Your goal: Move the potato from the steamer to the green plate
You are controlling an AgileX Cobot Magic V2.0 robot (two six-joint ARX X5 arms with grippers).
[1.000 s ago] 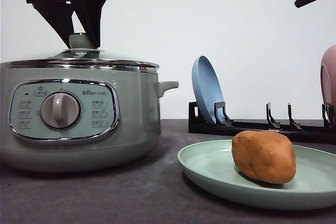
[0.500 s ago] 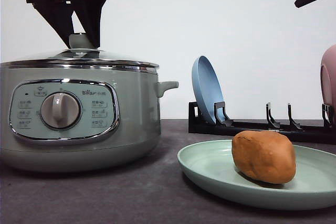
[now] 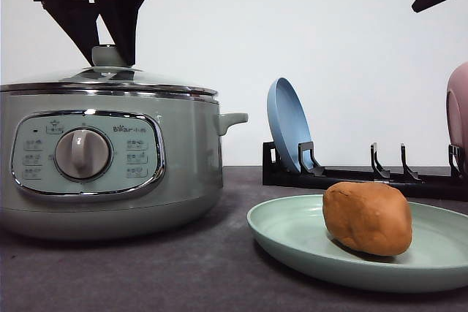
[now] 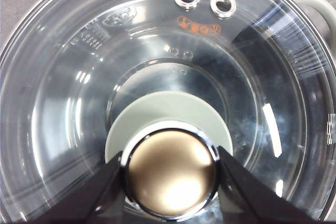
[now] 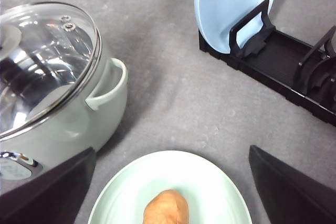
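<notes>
potato [image 3: 367, 218] on the green plate [image 3: 292, 242], below my right hand [image 5: 168, 192], fingers spread apart | my left hand [image 4: 170, 174] seemingly clamped on the lid knob [image 4: 171, 169] of the steamer [image 3: 110, 158], lid seated

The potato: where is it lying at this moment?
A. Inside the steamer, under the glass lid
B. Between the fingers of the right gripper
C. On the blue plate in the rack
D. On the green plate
D: the potato rests on the green plate, beside the closed steamer, with nothing gripping it.
</notes>
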